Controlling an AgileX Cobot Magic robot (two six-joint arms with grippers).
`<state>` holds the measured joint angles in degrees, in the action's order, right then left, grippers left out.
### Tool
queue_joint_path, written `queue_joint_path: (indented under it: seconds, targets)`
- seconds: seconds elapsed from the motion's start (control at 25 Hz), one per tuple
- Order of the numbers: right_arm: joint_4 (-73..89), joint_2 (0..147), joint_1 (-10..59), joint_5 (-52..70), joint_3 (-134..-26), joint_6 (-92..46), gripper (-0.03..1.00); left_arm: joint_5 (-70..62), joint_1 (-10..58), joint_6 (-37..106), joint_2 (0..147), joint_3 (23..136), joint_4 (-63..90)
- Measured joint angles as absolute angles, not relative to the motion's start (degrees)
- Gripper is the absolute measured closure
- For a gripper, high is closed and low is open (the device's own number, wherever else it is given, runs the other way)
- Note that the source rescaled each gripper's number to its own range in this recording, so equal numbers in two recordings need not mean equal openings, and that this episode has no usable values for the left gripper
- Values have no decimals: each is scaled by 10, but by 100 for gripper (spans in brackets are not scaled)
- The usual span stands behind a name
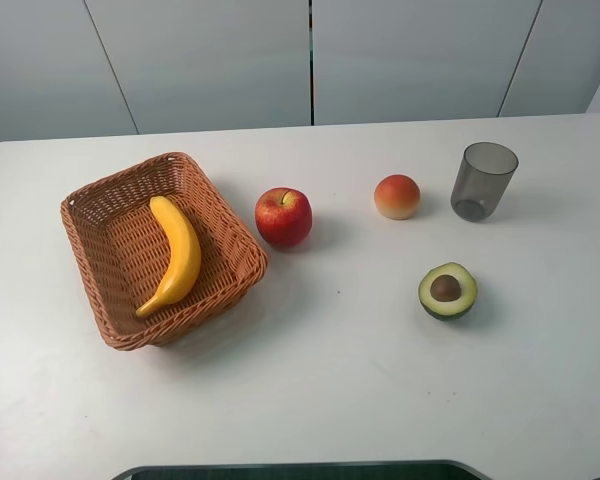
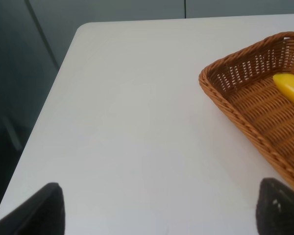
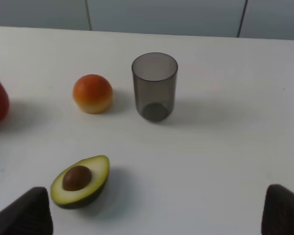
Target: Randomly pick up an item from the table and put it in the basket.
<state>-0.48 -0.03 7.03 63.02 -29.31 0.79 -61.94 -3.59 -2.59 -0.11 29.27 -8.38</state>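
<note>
The yellow banana (image 1: 177,255) lies lengthwise inside the orange-brown wicker basket (image 1: 120,175) on the left of the white table (image 1: 330,380). In the left wrist view one end of the banana (image 2: 291,88) shows inside the basket (image 2: 245,68). The left gripper (image 2: 161,215) is open and empty, over bare tabletop beside the basket's outer left side. The right gripper (image 3: 156,215) is open and empty, back from the avocado and cup. Neither gripper shows in the exterior high view.
A red apple (image 1: 283,217) stands just right of the basket. An orange-red round fruit (image 1: 397,196), a grey translucent cup (image 1: 483,180) and a halved avocado (image 1: 447,290) sit on the right; the right wrist view shows the same fruit (image 3: 92,93), cup (image 3: 155,85) and avocado (image 3: 81,181).
</note>
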Motion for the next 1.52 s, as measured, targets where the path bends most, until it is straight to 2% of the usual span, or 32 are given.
queue_joint_path:
  seconds: [1.52]
  targets:
    - [-5, 0, 59, 630, -293, 8, 10, -619, -36, -27, -1, 293, -84]
